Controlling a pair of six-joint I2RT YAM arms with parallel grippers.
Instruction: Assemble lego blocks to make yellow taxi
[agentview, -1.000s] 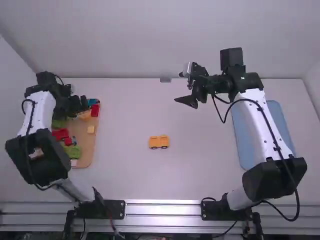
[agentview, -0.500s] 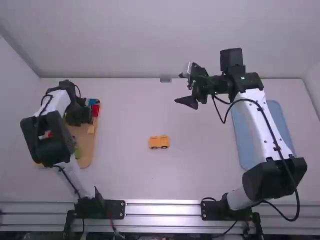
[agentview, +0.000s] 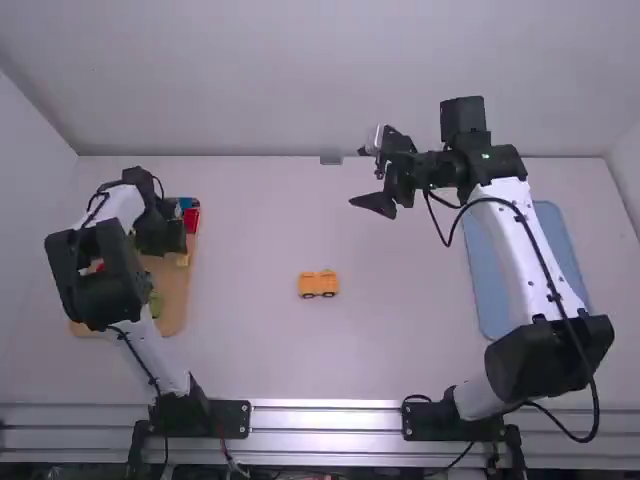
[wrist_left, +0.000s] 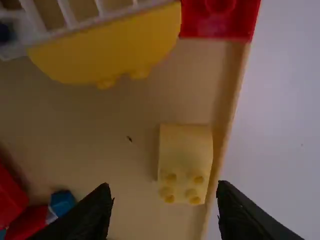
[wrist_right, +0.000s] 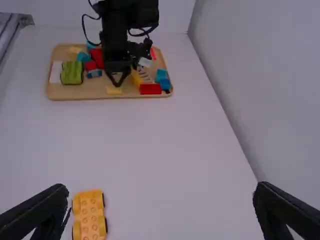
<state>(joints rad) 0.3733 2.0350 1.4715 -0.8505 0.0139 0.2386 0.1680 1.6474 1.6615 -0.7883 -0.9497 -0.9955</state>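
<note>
So, white tbl (agentview: 400, 340) w/ wood tray (agentview: 177, 295) L, blue tray (agentview: 487, 290) R, rear wall (agentview: 250, 90); L/R jaws part/wide open, empty.

both arms (agentview: 485, 165) have smooth white links (agentview: 522, 262), blocky black joint housings (agentview: 550, 358), looping black cables (agentview: 596, 405) and black base plates (agentview: 232, 418) with small screws (agentview: 243, 432).

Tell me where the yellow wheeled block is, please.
In the high view, the block stands between the tan wooden tray, left, and the flat blue tray, right.
</note>
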